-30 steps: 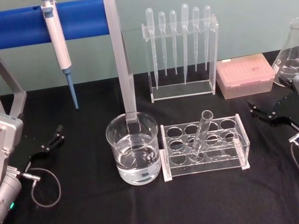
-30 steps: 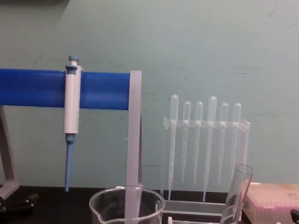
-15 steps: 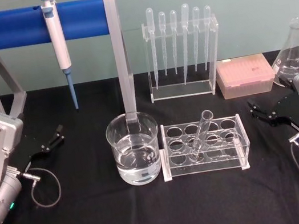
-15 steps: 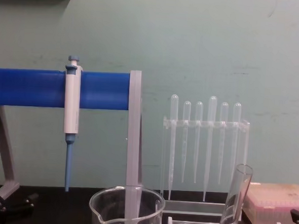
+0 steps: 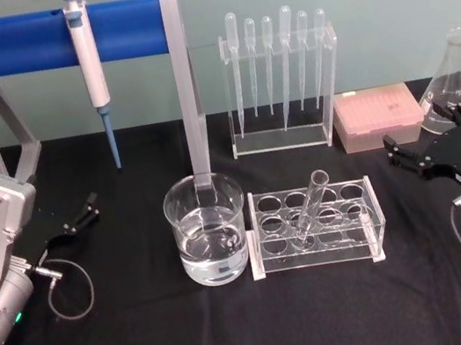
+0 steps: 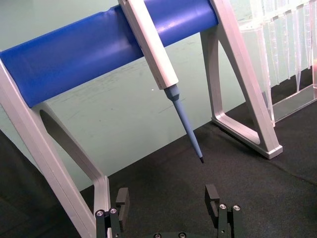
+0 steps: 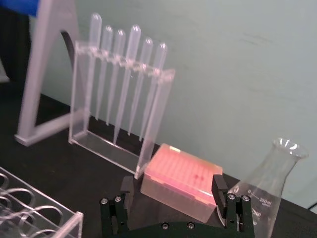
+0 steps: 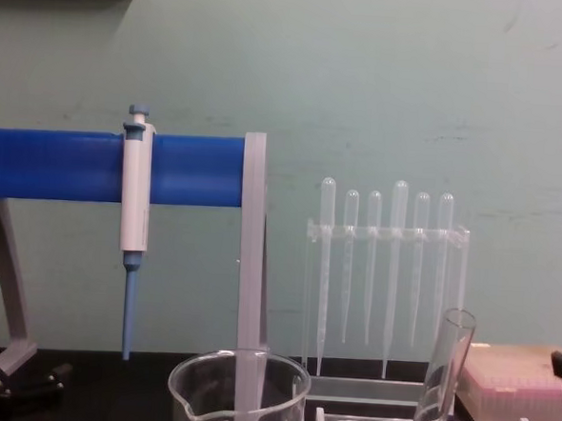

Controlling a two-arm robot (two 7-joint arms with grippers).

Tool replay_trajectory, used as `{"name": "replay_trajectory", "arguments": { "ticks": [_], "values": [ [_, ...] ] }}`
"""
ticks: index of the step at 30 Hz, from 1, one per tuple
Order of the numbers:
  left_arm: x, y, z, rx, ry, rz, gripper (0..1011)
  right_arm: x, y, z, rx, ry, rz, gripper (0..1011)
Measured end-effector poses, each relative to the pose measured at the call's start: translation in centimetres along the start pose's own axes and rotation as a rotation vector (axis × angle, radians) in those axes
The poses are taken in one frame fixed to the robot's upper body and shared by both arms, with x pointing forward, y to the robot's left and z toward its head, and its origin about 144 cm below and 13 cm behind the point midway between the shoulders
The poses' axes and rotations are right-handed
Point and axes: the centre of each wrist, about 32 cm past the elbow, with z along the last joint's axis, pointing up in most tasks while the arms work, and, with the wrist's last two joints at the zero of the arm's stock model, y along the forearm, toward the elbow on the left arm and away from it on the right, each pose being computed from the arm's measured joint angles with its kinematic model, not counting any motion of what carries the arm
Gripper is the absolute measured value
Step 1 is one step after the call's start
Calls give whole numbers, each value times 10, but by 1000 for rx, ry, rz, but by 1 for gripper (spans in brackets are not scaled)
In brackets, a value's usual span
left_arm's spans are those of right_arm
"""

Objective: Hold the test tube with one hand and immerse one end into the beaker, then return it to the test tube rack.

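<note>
The test tube [image 5: 310,205] leans in a clear acrylic rack [image 5: 367,229] at the table's middle; its open top also shows in the chest view [image 8: 446,369]. The beaker [image 5: 208,230], partly filled with water, stands just left of the rack, and its rim [image 8: 239,384] is low in the chest view. My right gripper [image 5: 405,158] hovers open and empty to the right of the rack, in front of the pink box [image 7: 181,176]. My left gripper [image 5: 81,212] rests open and empty at the far left, well clear of the beaker, its fingers [image 6: 212,194] pointing toward the blue stand.
A blue-barred stand [image 5: 53,29] holding a micropipette [image 5: 89,68] rises behind the beaker, with one grey leg [image 5: 189,99] right behind it. A pipette rack [image 5: 282,83], the pink tip box [image 5: 379,115] and a conical flask [image 5: 452,84] line the back right.
My right gripper has lifted and drawn slightly toward the flask side, still open. The left arm, the tube and the beaker have not moved.
</note>
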Motion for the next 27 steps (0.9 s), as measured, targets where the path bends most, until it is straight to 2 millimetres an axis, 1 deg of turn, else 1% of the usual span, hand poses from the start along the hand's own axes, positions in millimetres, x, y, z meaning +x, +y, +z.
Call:
{"name": "replay_trajectory", "arguments": {
  "ticks": [4,9,16,18,19,22,27],
  "values": [
    [0,0,0,0,0,0,1000,7,-12,12,32,33,38,1003],
    [0,0,0,0,0,0,1000,16,-26,15,41,91,132,1003],
    [0,0,0,0,0,0,1000,33,-46,12,68,147,393,1002],
    [0,0,0,0,0,0,1000,36,-48,12,78,147,447,1002],
    [0,0,0,0,0,0,1000,39,-50,10,84,144,502,1003],
    [0,0,0,0,0,0,1000,42,-50,7,90,141,564,1003],
    [0,0,0,0,0,0,1000,41,-43,6,112,136,656,1002]
  ]
}}
